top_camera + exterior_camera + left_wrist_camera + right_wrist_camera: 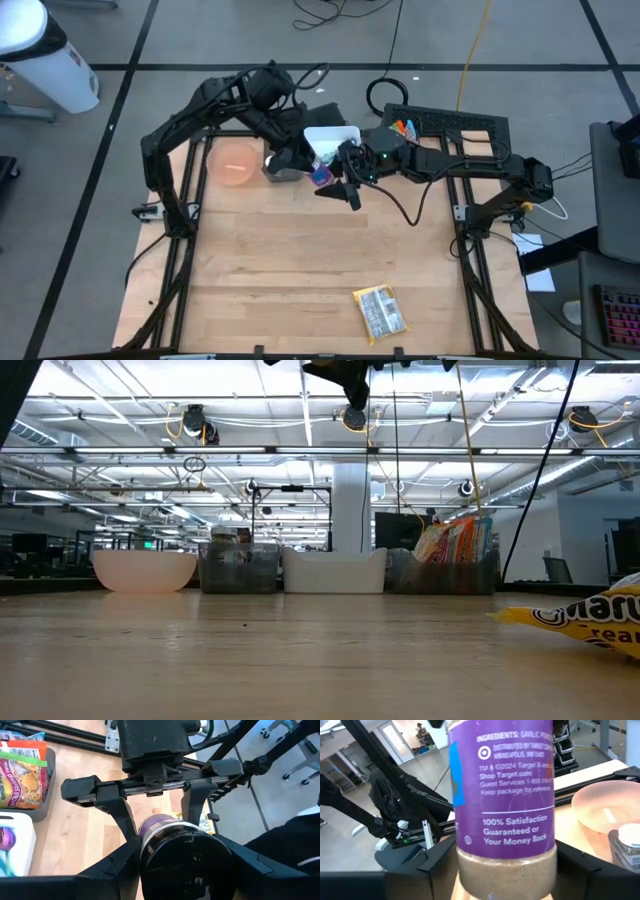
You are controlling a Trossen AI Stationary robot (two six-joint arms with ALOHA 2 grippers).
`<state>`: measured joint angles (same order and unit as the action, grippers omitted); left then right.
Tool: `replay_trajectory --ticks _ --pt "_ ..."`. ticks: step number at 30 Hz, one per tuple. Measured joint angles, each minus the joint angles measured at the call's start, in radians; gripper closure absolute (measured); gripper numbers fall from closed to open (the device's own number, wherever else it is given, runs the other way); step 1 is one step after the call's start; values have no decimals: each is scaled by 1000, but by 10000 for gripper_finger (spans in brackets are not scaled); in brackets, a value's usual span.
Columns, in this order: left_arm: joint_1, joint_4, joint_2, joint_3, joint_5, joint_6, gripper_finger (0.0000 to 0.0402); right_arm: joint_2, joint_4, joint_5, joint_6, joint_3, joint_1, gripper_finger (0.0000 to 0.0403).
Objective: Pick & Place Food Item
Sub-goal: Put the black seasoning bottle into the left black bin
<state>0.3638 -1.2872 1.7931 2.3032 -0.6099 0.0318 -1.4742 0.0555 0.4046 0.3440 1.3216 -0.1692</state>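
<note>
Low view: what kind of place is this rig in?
Most likely an open industrial lab or workshop floor, not a kitchen. The low view shows exposed ceiling trusses with hanging lights, and desks with monitors behind the wooden table. The high view shows a concrete floor marked with dark tape lines.

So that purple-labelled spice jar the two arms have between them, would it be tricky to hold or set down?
Probably. The spice jar looks smooth and round, so it could slip or roll if laid down. Tall and narrow, it might tip. It seems only partly filled with powder, so likely light.
</note>
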Motion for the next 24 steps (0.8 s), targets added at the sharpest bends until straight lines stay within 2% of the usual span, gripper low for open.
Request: replay_trajectory --ticks 6,11,17,24 --pt "23 -62 0 0 30 54 180 13 -34 -8 1 0 -34 133" --pt "43 -150 -6 0 116 99 182 30 -83 -10 0 -1 -83 132" --pt "75 -264 -15 -2 314 157 182 59 -131 1 -27 1 -118 132" --pt "126 -281 -8 -20 362 192 182 107 -224 -57 -44 2 -129 136"
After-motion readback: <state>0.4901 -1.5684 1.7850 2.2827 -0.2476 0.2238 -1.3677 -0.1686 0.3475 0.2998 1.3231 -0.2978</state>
